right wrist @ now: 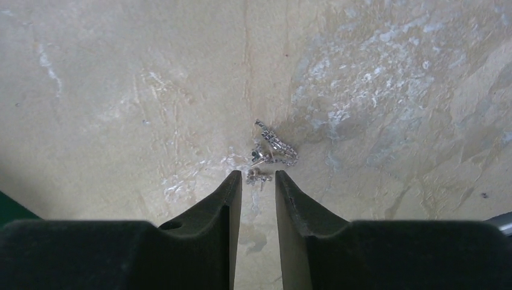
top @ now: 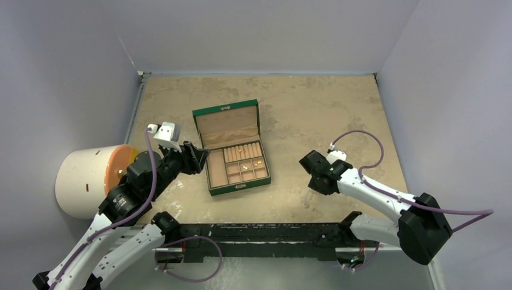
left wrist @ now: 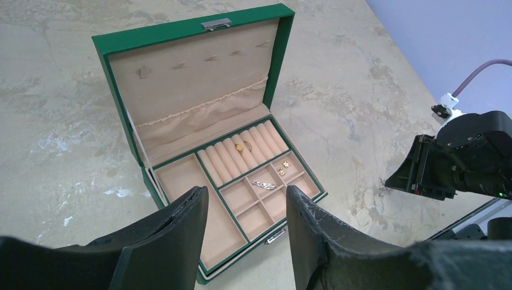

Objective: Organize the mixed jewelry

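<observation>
**Partner:** Entry, please. Where is the mixed jewelry?

**Me:** It is split between two places. Some is on the bare desk (right wrist: 121, 90), at the centre of my right wrist view. There a silvery linked piece (right wrist: 276, 145) is crumpled into a loose loop, with a small stud-like bit (right wrist: 256, 176) just beside its lower end. The rest is in the green box (top: 238, 187): a gold piece (left wrist: 243, 145) on the ring rolls (left wrist: 220, 160), gold bits (left wrist: 282, 168) in a small compartment, and a silver piece (left wrist: 264, 185) in the compartment to their lower left.

**Partner:** Claws?

**Me:** The right claw (right wrist: 258, 181) has its jaws a narrow gap apart, low over the desk. The stud sits right at the mouth, and I can see nothing pinched. The left claw (left wrist: 247, 208) has its jaws wide apart and empty, high above the desk by the box's left side.

**Partner:** Handling?

**Me:** This is my judgement only. The pieces should be nearly weightless, hard, slick metal. The links look floppy, so that piece will drape and may drag the stud along. It is thin enough to skate off the pads. I would pinch across the bunched links where they are thickest, not a single strand.

**Partner:** Surfaces?

**Me:** The desk is mottled tan with a stone look, hard, with whitish scuffs. The box has a green shell, tan velvety lining (left wrist: 193, 78), padded rolls, square dividers and a metal clasp (left wrist: 216, 24) on the lid.
</observation>
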Robot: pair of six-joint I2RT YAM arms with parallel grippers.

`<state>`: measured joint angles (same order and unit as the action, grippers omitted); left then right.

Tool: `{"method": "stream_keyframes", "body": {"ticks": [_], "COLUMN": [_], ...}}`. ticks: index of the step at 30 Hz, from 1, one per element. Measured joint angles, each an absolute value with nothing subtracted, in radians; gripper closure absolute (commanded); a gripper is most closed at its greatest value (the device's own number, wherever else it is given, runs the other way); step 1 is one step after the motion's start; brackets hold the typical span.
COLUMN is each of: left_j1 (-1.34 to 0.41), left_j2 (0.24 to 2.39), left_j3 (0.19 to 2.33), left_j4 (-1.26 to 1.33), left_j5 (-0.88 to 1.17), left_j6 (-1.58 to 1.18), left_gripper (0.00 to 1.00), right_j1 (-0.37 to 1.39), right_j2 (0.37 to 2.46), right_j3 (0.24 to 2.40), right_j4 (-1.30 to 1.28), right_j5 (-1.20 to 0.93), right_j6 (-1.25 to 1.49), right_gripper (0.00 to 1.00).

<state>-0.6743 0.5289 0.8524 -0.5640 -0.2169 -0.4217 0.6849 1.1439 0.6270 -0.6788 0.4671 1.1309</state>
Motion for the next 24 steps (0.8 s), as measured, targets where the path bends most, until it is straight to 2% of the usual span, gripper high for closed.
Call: {"method": "stream_keyframes", "body": {"ticks": [24], "left_j1": [-0.674], "left_j2": [0.539], "left_j3": [0.852], "left_j4": [-0.564], "left_j5": [-0.217], "left_j6": [-0.422], "left_gripper": [0.5], "right_j1": [0.517], "right_j2": [1.203], "right_j3": [0.564], "right_j4": [-0.547], "right_j5": [0.402], "right_j6": [1.172], "right_gripper": [0.71]}}
